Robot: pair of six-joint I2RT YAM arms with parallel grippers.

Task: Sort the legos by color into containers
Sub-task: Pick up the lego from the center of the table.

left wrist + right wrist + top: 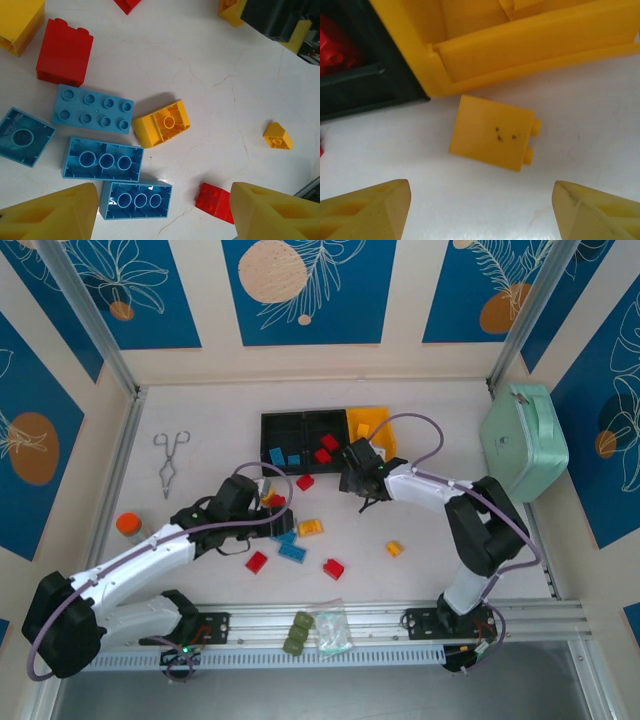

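The containers [300, 420] stand at the back middle, two black bins and one yellow bin [520, 45]. Loose legos lie in front of them: red [333, 568], blue [292, 552], yellow [394, 549]. My left gripper [162, 215] hangs open over a cluster of legos, with a blue brick [136, 200] lying upside down and a small red brick [214, 200] between its fingers. My right gripper [482, 210] is open just in front of the yellow bin, above a yellow brick [492, 132] lying on its side. A red brick [332, 50] sits in the adjoining black bin.
A mint-green case [523, 440] stands at the right wall. Metal tongs [171, 462] and an orange-capped bottle [128, 524] lie at the left. An olive-green lumpy item [297, 632] and a clear bag [332, 628] rest on the front rail.
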